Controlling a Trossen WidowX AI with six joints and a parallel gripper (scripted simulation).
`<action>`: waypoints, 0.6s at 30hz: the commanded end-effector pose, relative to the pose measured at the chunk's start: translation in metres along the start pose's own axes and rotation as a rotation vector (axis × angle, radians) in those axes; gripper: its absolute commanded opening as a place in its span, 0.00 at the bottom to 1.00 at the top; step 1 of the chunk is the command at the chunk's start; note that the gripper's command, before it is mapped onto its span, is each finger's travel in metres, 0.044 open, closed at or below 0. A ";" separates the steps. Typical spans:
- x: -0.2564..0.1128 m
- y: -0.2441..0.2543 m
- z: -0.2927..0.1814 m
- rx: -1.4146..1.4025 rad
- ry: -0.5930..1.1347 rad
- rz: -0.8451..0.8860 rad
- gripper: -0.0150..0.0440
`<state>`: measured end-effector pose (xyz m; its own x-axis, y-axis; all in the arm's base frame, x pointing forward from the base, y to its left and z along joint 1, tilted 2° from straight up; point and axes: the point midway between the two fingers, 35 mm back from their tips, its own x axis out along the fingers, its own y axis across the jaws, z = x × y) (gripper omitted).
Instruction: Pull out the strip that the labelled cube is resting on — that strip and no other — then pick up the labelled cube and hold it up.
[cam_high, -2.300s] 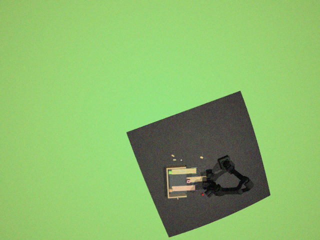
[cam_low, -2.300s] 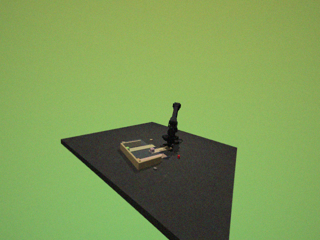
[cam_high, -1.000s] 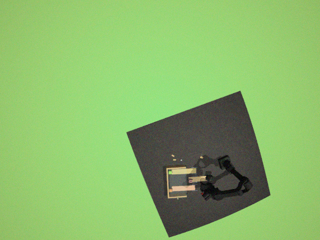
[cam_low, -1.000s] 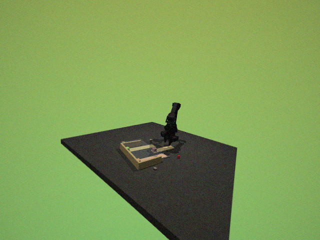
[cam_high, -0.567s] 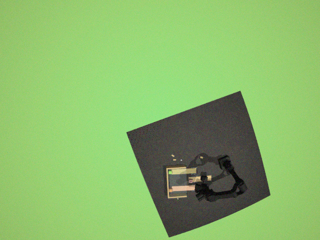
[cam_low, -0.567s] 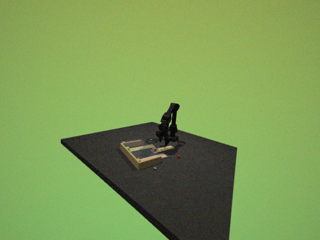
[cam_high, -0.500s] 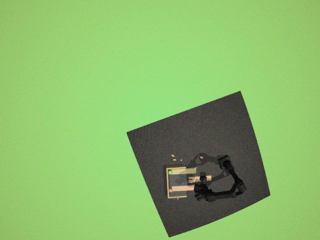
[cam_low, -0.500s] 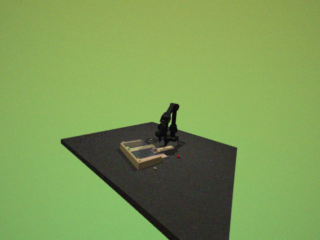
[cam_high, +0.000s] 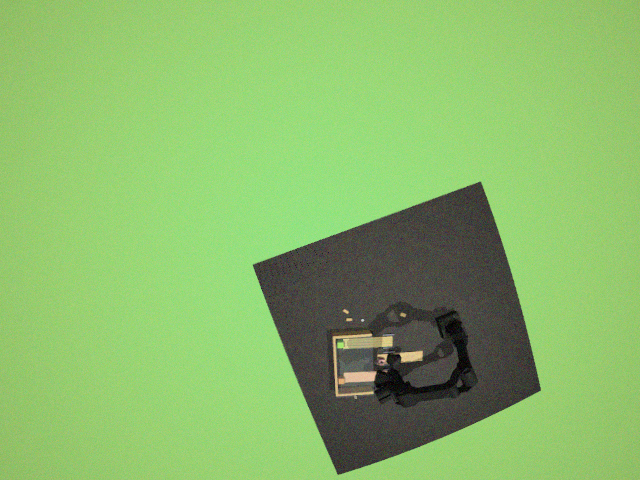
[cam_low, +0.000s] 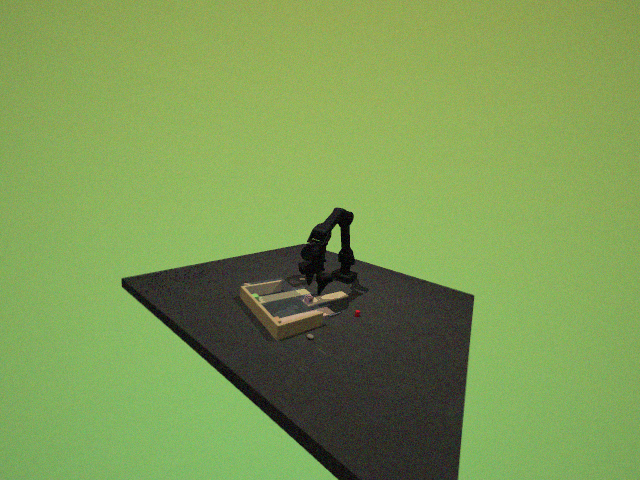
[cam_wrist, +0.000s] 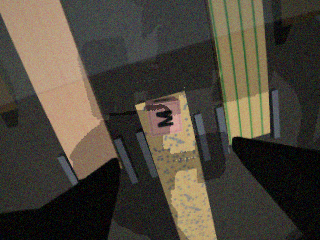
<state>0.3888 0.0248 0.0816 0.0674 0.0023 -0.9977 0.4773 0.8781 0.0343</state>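
Observation:
The labelled cube (cam_high: 381, 360) (cam_low: 308, 298) (cam_wrist: 165, 118) is pink with a black M. It sits near the inner end of a blue-speckled strip (cam_high: 412, 356) (cam_low: 338, 296) (cam_wrist: 192, 200), which lies outside the box's open side. My gripper (cam_low: 314, 289) (cam_wrist: 176, 152) is wide open and empty, above the strip, with its fingertips on either side of it and a little short of the cube in the wrist view. A green-lined strip (cam_high: 369, 342) (cam_low: 284, 296) (cam_wrist: 245, 60) and a plain pinkish strip (cam_high: 359, 377) (cam_wrist: 50, 75) lie either side, reaching into the box.
The wooden box (cam_high: 334, 366) (cam_low: 299, 327) has a green cube (cam_high: 340, 344) and an orange cube (cam_high: 341, 381) at its far wall. Short grey-blue guides (cam_wrist: 275, 113) flank the strips. A red cube (cam_low: 357, 313), a pebble (cam_low: 310, 336) and small wooden pieces (cam_high: 345, 311) lie outside.

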 end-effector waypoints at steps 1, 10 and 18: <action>-0.003 0.002 0.014 -0.004 -0.001 0.003 1.00; 0.005 0.004 0.020 -0.004 -0.002 0.003 0.69; 0.018 0.004 0.021 -0.004 -0.002 0.003 0.68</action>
<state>0.4096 0.0181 0.0696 0.0712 0.0021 -0.9975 0.4775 0.8779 0.0360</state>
